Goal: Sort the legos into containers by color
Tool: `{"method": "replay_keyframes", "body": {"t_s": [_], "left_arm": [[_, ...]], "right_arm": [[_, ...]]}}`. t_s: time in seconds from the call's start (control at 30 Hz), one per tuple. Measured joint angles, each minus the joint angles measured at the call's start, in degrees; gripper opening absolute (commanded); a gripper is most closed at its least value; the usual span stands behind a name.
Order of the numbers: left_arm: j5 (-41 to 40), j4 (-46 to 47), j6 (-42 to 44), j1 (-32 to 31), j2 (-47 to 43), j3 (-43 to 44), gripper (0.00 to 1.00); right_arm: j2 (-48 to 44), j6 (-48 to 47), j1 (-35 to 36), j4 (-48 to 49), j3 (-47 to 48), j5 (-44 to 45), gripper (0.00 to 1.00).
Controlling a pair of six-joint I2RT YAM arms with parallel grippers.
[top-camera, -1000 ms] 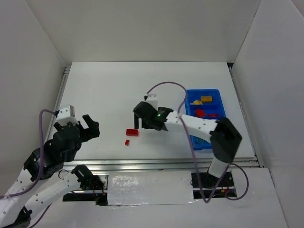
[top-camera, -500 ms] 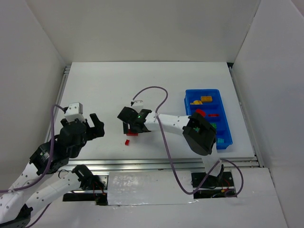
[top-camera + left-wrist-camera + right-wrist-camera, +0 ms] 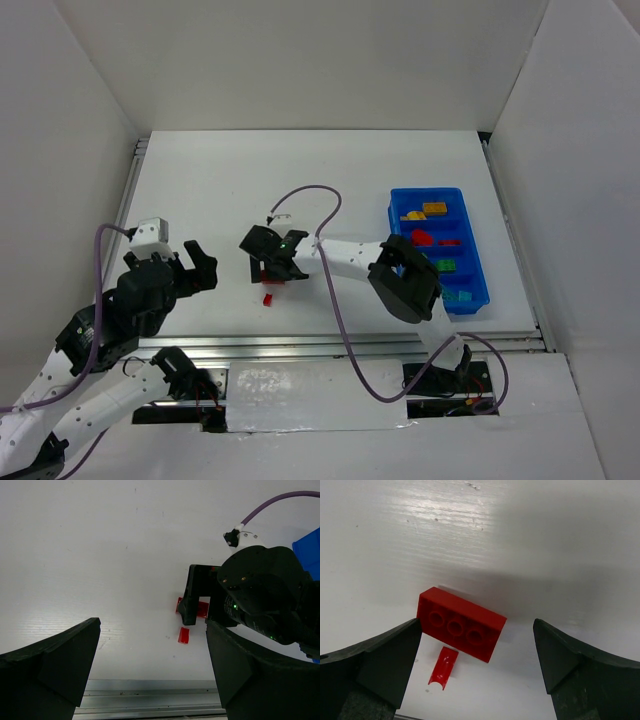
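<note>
The red lego brick point(image 3: 461, 624) lies flat on the white desk point(image 3: 300, 170), hollow underside up, near the desk's middle, with the blue tray point(image 3: 425, 191) well apart at its 3 o'clock in the top view. A small red sliver point(image 3: 443, 667) lies just beside the brick at its 7 o'clock in the right wrist view, not touching it. The right end effector point(image 3: 270, 265) hangs over the brick with its jaws spread wide, one finger on each side and nothing held. The brick sits skewed to the line between the fingers, so a closing pinch would likely meet corners rather than flat sides, and the brick could twist, skid or pop out. The sliver is close enough that the near finger could come down on it, flick it away, or trap it with the brick. If the hold is shallow, the brick could drop on the way to the tray. There the compartments are narrow; the red pieces point(image 3: 430, 238) lie in the second one from 12 o'clock, between the yellow and green ones, so a loose release could put the brick in the wrong one. The left end effector point(image 3: 198, 262) is open and empty at 9 o'clock, well apart, so I judge a collision unlikely.
</note>
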Motion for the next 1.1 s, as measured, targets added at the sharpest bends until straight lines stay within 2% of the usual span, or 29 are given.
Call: {"method": "replay_keyframes", "body": {"t_s": [0.57, 0.67, 0.77, 1.1], "left_arm": [[1.2, 0.5, 1.3, 0.0, 0.0, -0.1, 1.00], [1.3, 0.7, 1.3, 0.0, 0.0, -0.1, 1.00], [1.4, 0.8, 1.3, 0.0, 0.0, -0.1, 0.99], [1.8, 1.2, 1.5, 0.0, 0.0, -0.2, 0.99]], "right_arm": [[1.4, -0.1, 0.6, 1.6, 0.9, -0.5, 0.98], [1.4, -1.7, 0.6, 1.4, 2.1, -0.5, 0.95], [1.8, -3.5, 0.6, 1.5, 4.7, -0.6, 0.75], [5.2, -7.1, 0.1, 1.4, 7.1, -2.6, 0.78]]}}
